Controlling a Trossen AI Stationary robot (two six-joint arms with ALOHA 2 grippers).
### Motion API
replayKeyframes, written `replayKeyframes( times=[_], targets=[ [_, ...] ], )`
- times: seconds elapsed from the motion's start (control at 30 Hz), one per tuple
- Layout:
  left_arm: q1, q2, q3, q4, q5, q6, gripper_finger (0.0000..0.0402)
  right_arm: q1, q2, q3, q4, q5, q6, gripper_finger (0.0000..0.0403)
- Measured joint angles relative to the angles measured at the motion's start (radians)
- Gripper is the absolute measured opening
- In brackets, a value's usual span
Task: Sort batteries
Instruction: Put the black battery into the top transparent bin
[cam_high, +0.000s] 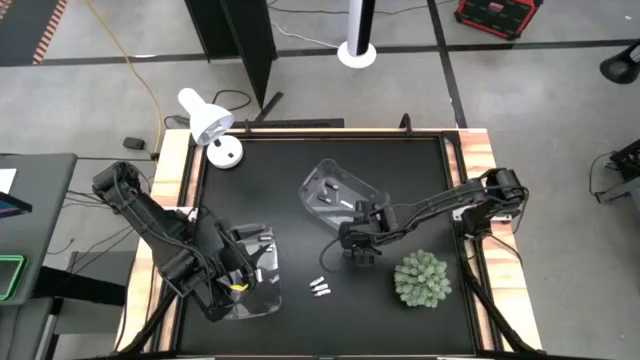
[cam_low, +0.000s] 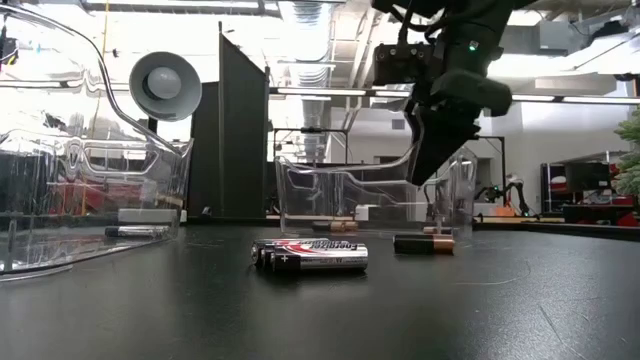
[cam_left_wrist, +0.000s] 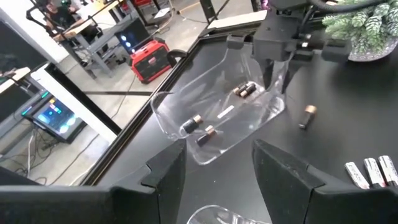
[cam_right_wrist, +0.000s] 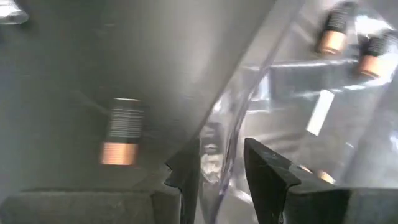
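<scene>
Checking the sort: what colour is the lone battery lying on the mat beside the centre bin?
The battery is dark with a copper end, clearest in the left wrist view.

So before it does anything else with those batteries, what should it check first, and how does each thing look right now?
1. Right pincer empty: not ok, the clear bin's rim is between its fingers.
2. Right pincer clear of the clear bin: not ok, its fingers straddle the bin's rim.
3. Loose copper-ended battery lying free on the table: ok.
4. Three silver batteries unobstructed: ok.
5. Left pincer out of the way: ok, open over the other bin.
</scene>
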Motion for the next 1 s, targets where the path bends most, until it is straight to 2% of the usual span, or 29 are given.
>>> replayKeyframes(
  times=[0.2, 0.47, 0.63, 0.83, 1.0],
  targets=[
    [0.011, 0.000, 0.000, 0.003, -0.001, -0.006, 0.0177, -0.013, -0.018, 0.001, 0.025, 0.125, -0.012, 0.0139],
    [0.011, 0.000, 0.000, 0.002, 0.000, -0.006, 0.0177, -0.072, -0.069, 0.002, 0.030, 0.133, -0.034, 0.0143],
    [0.011, 0.000, 0.000, 0.002, 0.000, -0.006, 0.0177, -0.054, -0.120, 0.002, 0.086, 0.132, -0.034, 0.0166],
    [0.011, 0.002, 0.000, 0.002, 0.000, -0.006, 0.0177, 0.090, -0.177, 0.004, 0.210, 0.073, -0.025, 0.0203],
    [0.017, 0.002, 0.000, 0.001, 0.000, -0.006, 0.0177, 0.289, -0.067, 0.004, 0.271, 0.022, 0.078, 0.0207]
  ],
)
